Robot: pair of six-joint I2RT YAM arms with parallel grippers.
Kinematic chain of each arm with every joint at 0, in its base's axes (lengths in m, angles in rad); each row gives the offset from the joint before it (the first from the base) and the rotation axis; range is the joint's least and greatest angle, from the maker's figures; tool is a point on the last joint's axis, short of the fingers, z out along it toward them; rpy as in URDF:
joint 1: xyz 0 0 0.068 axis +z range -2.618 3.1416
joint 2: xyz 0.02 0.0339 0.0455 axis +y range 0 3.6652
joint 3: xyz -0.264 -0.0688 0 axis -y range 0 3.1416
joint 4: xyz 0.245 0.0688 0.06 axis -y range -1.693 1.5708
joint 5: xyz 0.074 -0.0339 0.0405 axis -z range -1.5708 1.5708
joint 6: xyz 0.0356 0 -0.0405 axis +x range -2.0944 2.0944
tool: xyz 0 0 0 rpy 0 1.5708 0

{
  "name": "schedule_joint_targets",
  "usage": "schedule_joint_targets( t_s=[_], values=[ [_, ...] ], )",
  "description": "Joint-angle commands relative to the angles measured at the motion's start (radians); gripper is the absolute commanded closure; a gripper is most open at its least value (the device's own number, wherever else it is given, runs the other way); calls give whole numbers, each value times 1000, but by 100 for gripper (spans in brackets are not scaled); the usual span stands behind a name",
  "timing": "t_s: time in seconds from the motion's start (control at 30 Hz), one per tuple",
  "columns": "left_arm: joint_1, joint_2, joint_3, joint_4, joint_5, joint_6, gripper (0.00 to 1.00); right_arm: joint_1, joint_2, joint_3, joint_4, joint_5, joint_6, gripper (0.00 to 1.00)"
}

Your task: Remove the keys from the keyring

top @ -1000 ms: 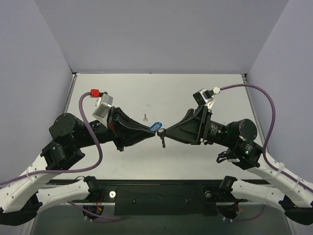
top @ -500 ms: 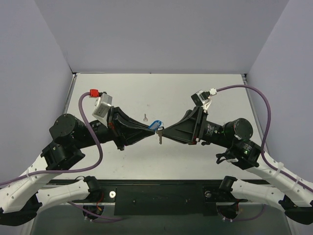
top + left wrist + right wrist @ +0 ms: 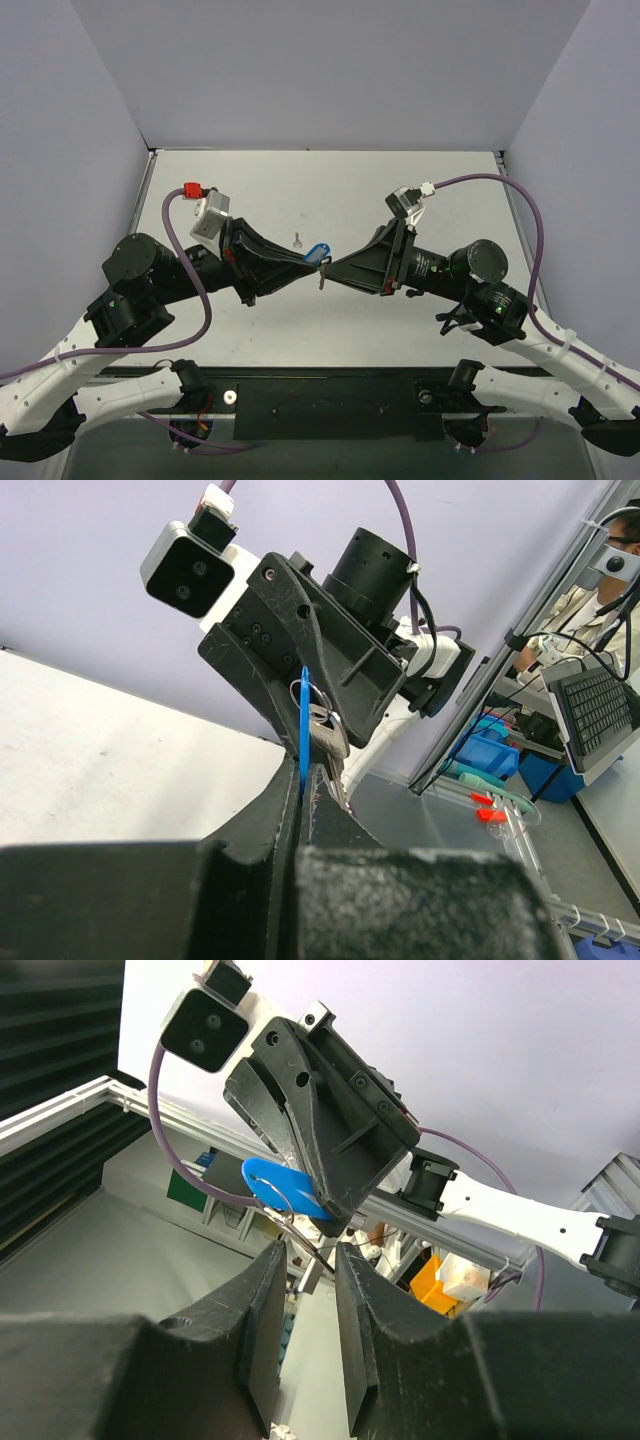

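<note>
A: What is held?
B: The blue keyring (image 3: 316, 253) is pinched in the closed left gripper (image 3: 312, 262); the hanging key (image 3: 321, 278) is seen within the slightly parted right gripper (image 3: 328, 270).
A: And beyond?
B: A loose key (image 3: 297, 239) is laid on the table (image 3: 400, 190).

loose key (image 3: 297, 239) lies on table (image 3: 300, 190) behind keyring (image 3: 316, 254).

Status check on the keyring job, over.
Left tool shut on bright blue oval keyring. Right tool at the hanging silver metal key, grip unclear. Second silver key loose on the white table. No obstruction seen.
</note>
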Motion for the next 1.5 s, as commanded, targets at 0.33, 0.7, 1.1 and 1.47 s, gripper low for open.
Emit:
schedule_joint_targets(
  t_s=[0.33,0.7,1.1,1.47],
  values=[
    [6,-30,-18,65,-58,10,100,20,11,11,112,18,-11,79],
    [6,-52,-43,94,-94,1,100,33,31,-1,178,18,14,91],
    [6,-85,-70,108,-114,1,100,31,21,-4,152,24,8,100],
    [6,-129,-47,-23,-146,38,65,33,19,49,-5,-28,-64,100]
  ],
)
